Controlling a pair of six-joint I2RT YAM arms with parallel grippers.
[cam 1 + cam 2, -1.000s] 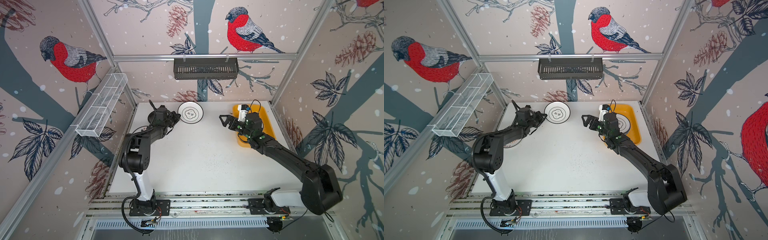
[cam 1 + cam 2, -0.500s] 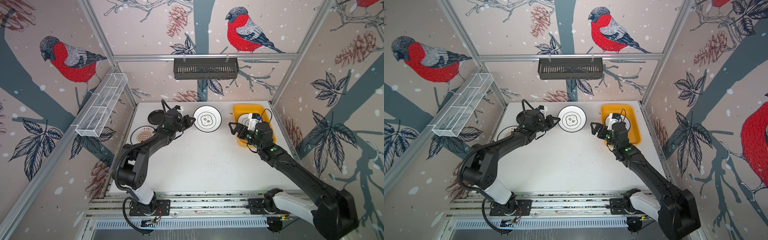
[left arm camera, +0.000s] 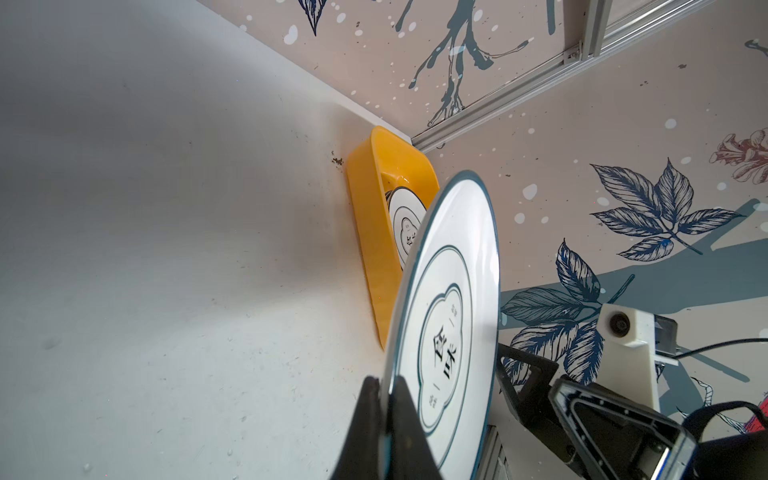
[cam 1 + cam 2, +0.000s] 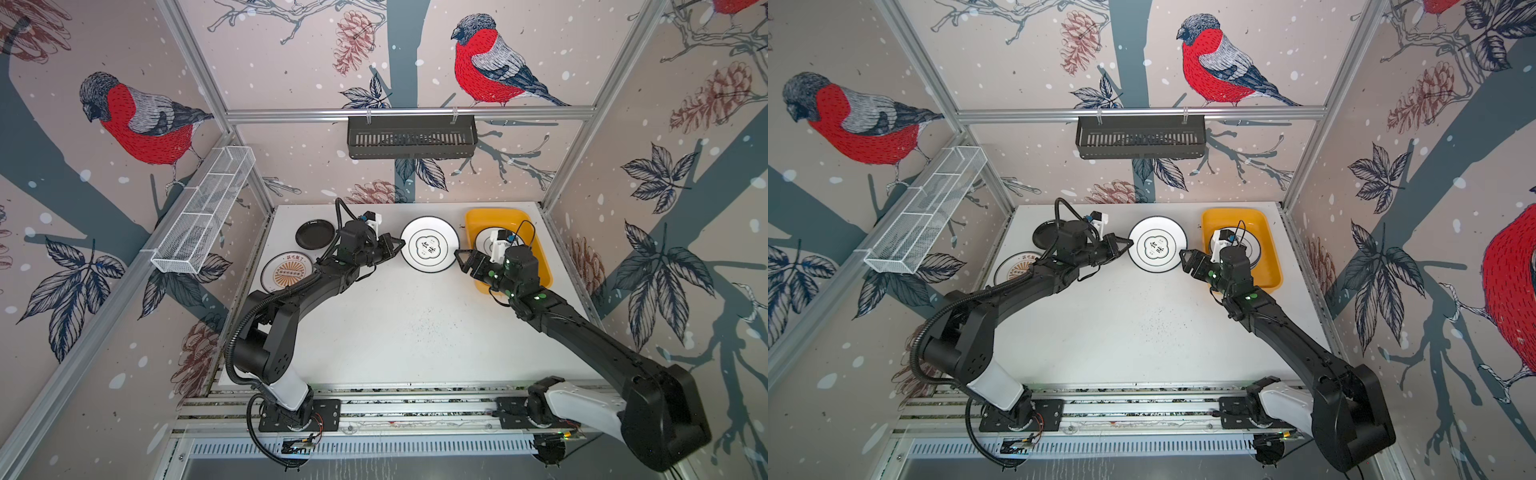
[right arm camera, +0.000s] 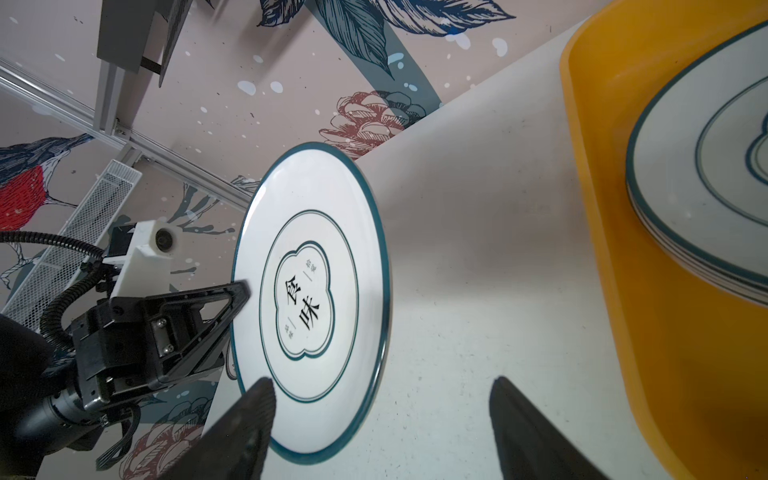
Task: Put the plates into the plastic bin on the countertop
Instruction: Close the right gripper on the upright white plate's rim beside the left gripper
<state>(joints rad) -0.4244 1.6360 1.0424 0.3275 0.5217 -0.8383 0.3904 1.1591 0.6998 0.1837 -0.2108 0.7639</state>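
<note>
Left wrist view: my left end effector (image 3: 384, 382) is clamped tight on the rim of the white emblem plate (image 3: 449, 332), a finger on each face. The plate is up off the surface (image 3: 166, 249), face up but tilted toward the near side.

In both top views the white emblem plate hangs over the far part of the surface, a bit right of middle. It is just beside the plastic bin (image 4: 498, 214), not over it. The bin sits in the far right corner of the surface. A stack of plates (image 5: 706, 187) lies inside it, white with dark green rims. Several rims show in the right wrist view, but the count is unclear.

My right end effector (image 5: 382, 382) has its jaws spread wide and holds nothing. It faces the white emblem plate's rim on the side opposite the left grip. In the right wrist view one finger overlaps that rim, and I cannot tell if it touches. The other finger is clear of the plate, toward the bin. In a top view my right arm (image 4: 582, 328) reaches over the bin's near part.

The black plate (image 4: 314, 234) lies flat near the far left corner. The sunburst plate (image 4: 286, 272) lies flat by the left edge, just beside the black plate on its near side.
</note>
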